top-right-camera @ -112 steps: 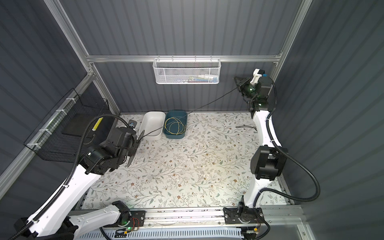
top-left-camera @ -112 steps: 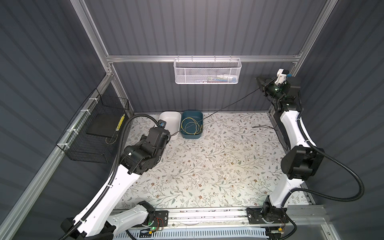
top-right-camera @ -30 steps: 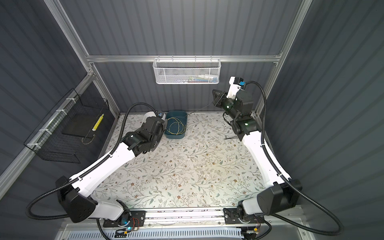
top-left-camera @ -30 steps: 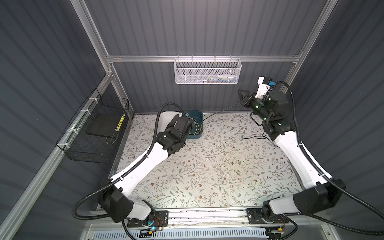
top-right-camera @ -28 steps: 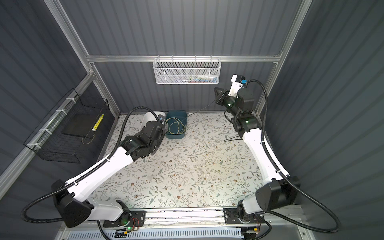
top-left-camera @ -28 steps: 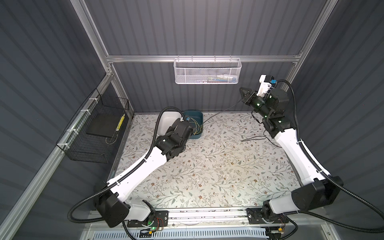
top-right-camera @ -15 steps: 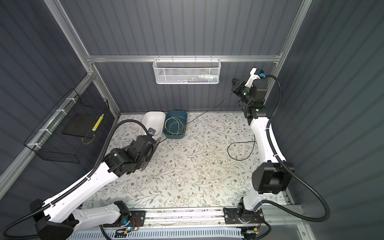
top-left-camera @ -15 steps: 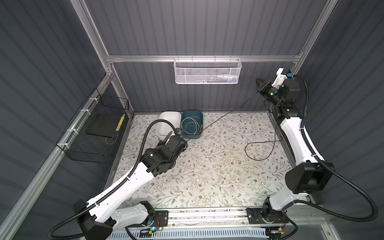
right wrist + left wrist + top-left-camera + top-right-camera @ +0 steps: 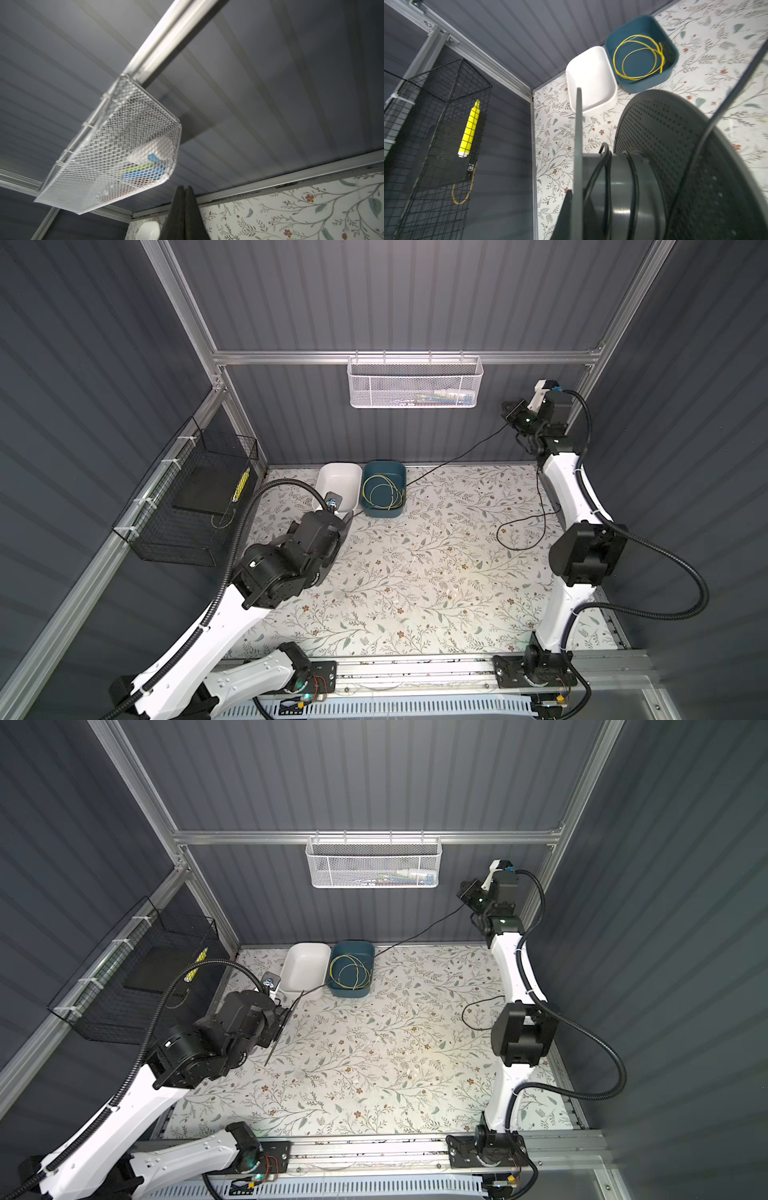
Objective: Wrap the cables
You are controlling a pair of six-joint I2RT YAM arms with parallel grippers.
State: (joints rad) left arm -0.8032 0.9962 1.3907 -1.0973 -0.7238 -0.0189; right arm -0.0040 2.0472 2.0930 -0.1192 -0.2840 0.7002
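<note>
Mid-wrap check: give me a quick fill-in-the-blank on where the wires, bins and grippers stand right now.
1. The coiled wire in the blue bin is ___.
2. The white bin beside it is ___.
3. The black wire runs up from the table to the right gripper, whose fingers are ___.
4. The left gripper holds the spool, wound with ___ wire.
Missing words: yellow; empty; shut; black.

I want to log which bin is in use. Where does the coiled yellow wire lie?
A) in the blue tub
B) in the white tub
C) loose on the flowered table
A: the yellow wire lies coiled inside the blue tub, next to the white tub, which holds no wire.
</note>
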